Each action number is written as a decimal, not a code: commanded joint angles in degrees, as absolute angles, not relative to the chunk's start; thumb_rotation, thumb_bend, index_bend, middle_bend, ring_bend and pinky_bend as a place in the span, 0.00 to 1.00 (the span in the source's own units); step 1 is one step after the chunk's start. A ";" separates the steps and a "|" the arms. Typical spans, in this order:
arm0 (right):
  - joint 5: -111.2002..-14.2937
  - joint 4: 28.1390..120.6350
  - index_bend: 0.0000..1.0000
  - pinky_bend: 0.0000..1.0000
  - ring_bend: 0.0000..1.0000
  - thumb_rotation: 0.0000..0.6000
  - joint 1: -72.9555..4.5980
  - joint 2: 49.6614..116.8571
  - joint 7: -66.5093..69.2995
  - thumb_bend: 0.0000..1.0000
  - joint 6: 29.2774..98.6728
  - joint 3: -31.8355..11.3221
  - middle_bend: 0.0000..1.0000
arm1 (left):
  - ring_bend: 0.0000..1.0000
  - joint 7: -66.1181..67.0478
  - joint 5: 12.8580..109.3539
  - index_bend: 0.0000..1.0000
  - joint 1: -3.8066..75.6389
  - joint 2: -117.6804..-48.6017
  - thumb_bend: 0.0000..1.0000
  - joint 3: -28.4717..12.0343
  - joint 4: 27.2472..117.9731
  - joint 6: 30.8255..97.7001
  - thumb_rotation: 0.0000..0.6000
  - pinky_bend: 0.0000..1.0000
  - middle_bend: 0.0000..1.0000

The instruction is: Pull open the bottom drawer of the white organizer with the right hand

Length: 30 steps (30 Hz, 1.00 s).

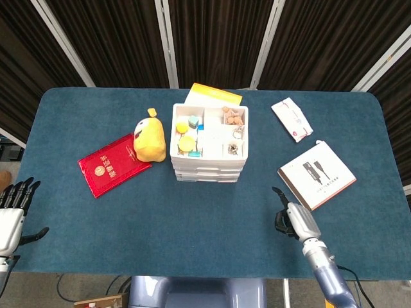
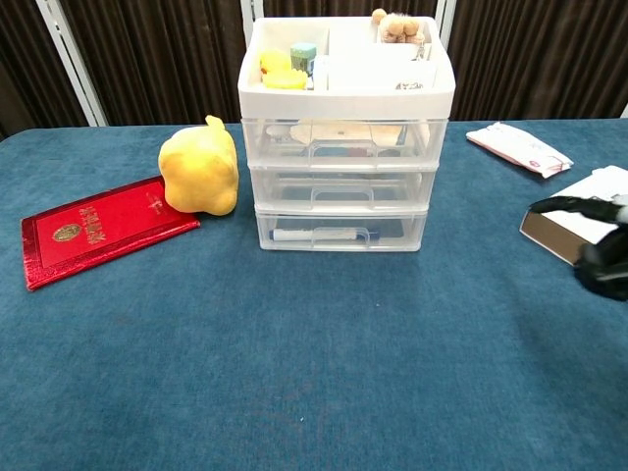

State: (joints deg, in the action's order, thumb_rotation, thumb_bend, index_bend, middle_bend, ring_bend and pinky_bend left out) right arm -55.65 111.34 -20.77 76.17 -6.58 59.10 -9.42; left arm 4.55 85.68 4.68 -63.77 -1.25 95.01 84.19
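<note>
Drawer at the bottom [image 2: 340,230] of the white organizer [image 2: 345,132], chest view first: it sits shut under two others, well off to the left of the right hand [image 2: 599,250] and farther from the robot. Its front is clear plastic with a moulded lip along the top middle, and I judge that lip the place to hook fingertips. A pen [image 2: 322,235] shows inside, so the drawer is probably light and should slide easily; the whole stack looks light too and may skid toward the robot if the pull is sharp. The hand shows here only as a dark blur at the right edge, one finger stretched out over the white box [image 2: 589,221]; whether the rest are spread or curled I cannot tell.

Head view, from above: the drawer fronts are only thin stepped edges [image 1: 207,178], the lip hidden. What this view adds is the right hand [image 1: 292,217] over bare table [image 1: 192,224], just nearer the robot than the white box, holding nothing, and the left hand [image 1: 11,215] far off, fingers apart, idle.
</note>
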 commanded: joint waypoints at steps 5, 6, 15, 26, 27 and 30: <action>-42.13 108.01 0.01 0.89 0.83 1.00 -27.60 86.18 -7.85 0.84 56.26 -13.76 0.83 | 0.00 3.83 85.88 0.01 4.81 -63.57 0.04 -1.39 94.78 84.26 1.00 0.00 0.00; -40.81 107.22 0.01 0.89 0.83 1.00 -28.25 87.44 -7.54 0.84 56.01 -14.22 0.83 | 0.00 3.77 85.89 0.01 4.84 -63.57 0.04 -1.44 94.71 84.28 1.00 0.00 0.00; -32.41 98.81 0.04 0.89 0.83 1.00 -33.04 97.08 -3.88 0.84 54.17 -18.61 0.83 | 0.00 2.81 85.75 0.01 5.11 -63.66 0.04 -2.01 93.90 84.48 1.00 0.00 0.00; -26.62 94.31 0.12 0.89 0.83 1.00 -34.49 104.62 4.25 0.85 52.96 -23.97 0.83 | 0.00 1.12 84.99 0.01 5.28 -63.32 0.04 -2.39 94.07 84.09 1.00 0.00 0.00; -26.62 94.13 0.12 0.89 0.83 1.00 -34.60 105.08 4.51 0.85 53.07 -24.09 0.83 | 0.00 1.07 84.99 0.01 5.28 -63.31 0.04 -2.40 94.07 84.09 1.00 0.00 0.00; -25.80 93.94 0.12 0.89 0.83 1.00 -34.74 106.09 5.68 0.85 52.85 -24.76 0.83 | 0.00 0.83 84.96 0.01 5.31 -63.25 0.04 -2.41 94.09 84.03 1.00 0.00 0.00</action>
State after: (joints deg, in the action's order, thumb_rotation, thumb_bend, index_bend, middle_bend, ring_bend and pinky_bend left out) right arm -26.24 94.08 -34.63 105.73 5.18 53.00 -24.37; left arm 0.84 84.96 5.30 -63.25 -2.41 94.09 84.04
